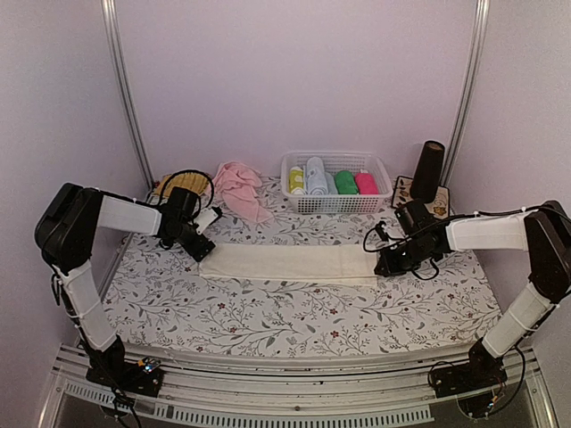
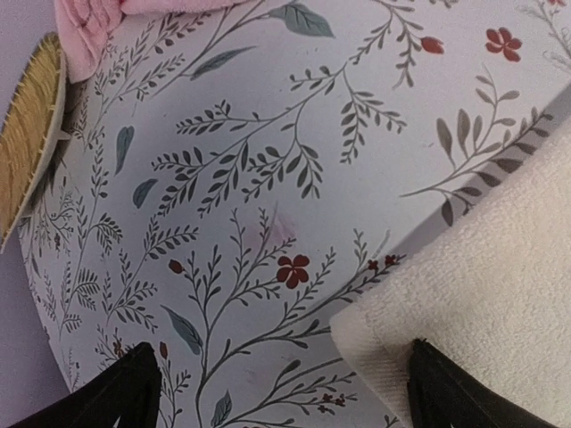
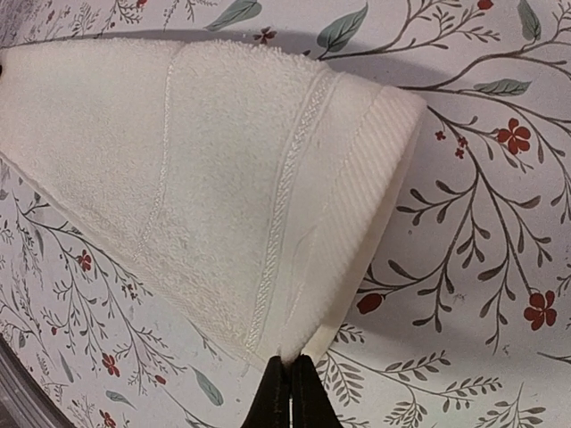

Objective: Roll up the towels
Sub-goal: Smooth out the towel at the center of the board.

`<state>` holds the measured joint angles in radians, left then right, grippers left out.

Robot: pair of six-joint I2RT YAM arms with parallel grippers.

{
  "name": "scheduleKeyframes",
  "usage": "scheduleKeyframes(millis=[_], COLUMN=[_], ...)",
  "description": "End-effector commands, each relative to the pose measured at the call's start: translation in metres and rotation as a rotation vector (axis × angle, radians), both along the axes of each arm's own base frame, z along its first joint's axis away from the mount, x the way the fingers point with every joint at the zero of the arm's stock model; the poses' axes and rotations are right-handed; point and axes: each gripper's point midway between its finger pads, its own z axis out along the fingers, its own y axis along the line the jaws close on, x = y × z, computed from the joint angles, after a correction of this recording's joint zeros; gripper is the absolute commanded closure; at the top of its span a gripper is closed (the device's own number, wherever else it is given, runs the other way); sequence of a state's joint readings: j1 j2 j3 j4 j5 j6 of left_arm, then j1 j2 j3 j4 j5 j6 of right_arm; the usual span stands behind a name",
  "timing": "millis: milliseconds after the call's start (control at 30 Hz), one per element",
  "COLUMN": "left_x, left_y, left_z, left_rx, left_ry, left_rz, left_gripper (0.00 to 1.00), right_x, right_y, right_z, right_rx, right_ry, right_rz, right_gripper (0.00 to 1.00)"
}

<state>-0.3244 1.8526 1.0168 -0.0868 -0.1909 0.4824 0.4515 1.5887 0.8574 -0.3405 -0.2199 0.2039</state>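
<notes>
The cream towel (image 1: 290,264) lies folded into a long strip across the middle of the floral table cover. My right gripper (image 1: 382,265) is shut on its right end; in the right wrist view the closed fingertips (image 3: 290,392) pinch the corner of the cream towel (image 3: 205,178), which lifts slightly there. My left gripper (image 1: 201,252) is at the strip's left end, open wide (image 2: 285,401); one finger (image 2: 455,392) is over the towel's corner (image 2: 482,294), the other (image 2: 125,392) over the bare cover. The pink towel (image 1: 239,185) lies crumpled at the back left.
A white basket (image 1: 335,210) at the back holds yellow-green, light blue, green and magenta rolls. A black cylinder (image 1: 429,169) stands to its right. A round wicker item (image 1: 183,187) lies at the back left, also in the left wrist view (image 2: 31,134).
</notes>
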Motion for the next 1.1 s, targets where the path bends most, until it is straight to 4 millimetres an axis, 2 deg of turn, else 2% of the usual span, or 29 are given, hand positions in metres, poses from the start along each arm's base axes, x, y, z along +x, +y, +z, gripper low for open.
scheduleKeyframes(millis=[0, 467, 1000, 1067], left_x=[0.006, 0.007, 0.011, 0.009], left_y=[0.002, 0.001, 0.004, 0.002], left_z=[0.003, 0.008, 0.016, 0.020], left_rx=[0.026, 0.028, 0.068, 0.057], left_ry=[-0.013, -0.005, -0.019, -0.022], left_rz=[-0.007, -0.020, -0.036, -0.051], left_gripper=[0.03, 0.03, 0.03, 0.03], right_x=[-0.008, -0.015, -0.013, -0.013], right_y=[0.001, 0.004, -0.012, -0.011], right_z=[-0.012, -0.028, -0.043, -0.043], right_rx=[-0.015, -0.046, -0.146, -0.146], right_ry=[0.035, 0.068, 0.073, 0.074], right_rz=[0.031, 0.051, 0.028, 0.030], right_gripper=[0.98, 0.98, 0.97, 0.93])
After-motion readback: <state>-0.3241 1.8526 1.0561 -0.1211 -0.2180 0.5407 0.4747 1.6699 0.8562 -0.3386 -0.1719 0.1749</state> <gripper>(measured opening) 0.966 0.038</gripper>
